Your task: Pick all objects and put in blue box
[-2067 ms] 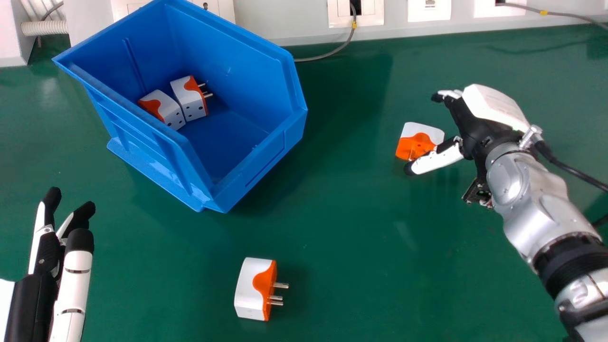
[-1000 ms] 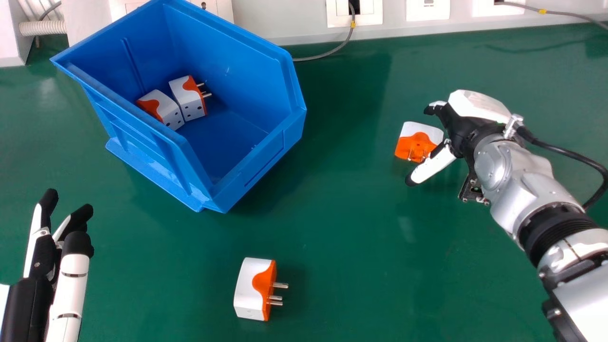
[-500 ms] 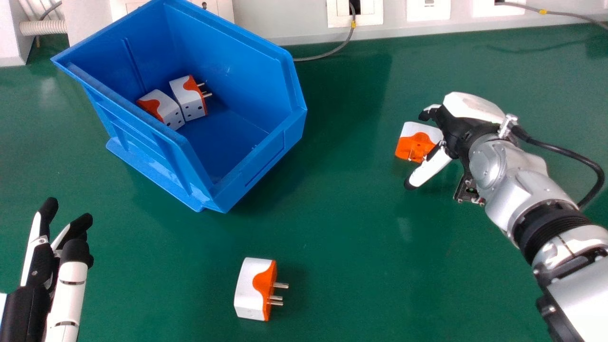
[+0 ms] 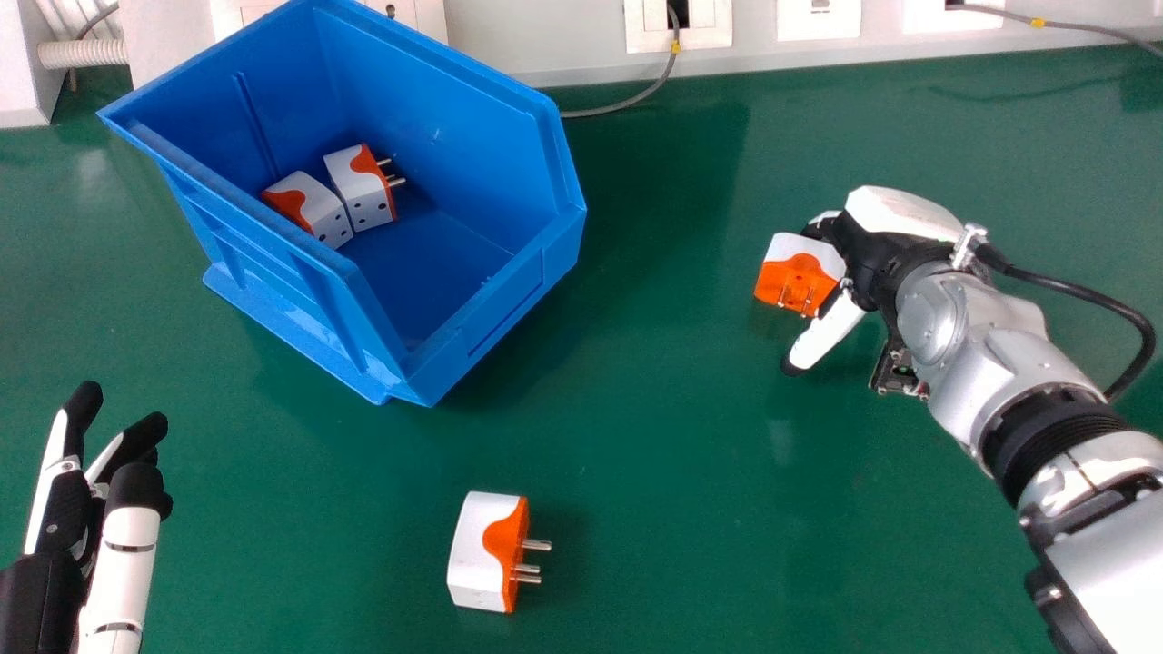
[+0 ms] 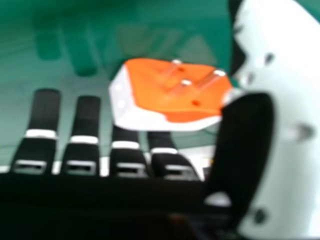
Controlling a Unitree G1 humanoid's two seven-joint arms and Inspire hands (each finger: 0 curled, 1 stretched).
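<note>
My right hand (image 4: 877, 250) is low over the table at the right, its fingers curled behind a white and orange plug adapter (image 4: 800, 274) and its thumb at the near side. In the right hand view the adapter (image 5: 172, 92) shows its prongs, between the thumb and fingers of my right hand (image 5: 247, 145); two fingers are partly hidden behind it. Another adapter (image 4: 482, 554) lies on its side near the front, prongs to the right. Two more adapters (image 4: 313, 207) (image 4: 361, 188) rest inside the blue box (image 4: 491, 309). My left hand (image 4: 123, 536) stays at the lower left, fingers extended.
The green table (image 4: 654, 436) extends around the box and adapters. Behind it runs a white wall trunking (image 4: 563, 36) with sockets, and a grey cable (image 4: 627, 107) comes down beside the box. A black cable (image 4: 1090, 295) loops from my right wrist.
My right hand has come left and nearer the front, its fingers closing behind the adapter, which has tilted slightly. My left hand has drifted slightly down and left.
</note>
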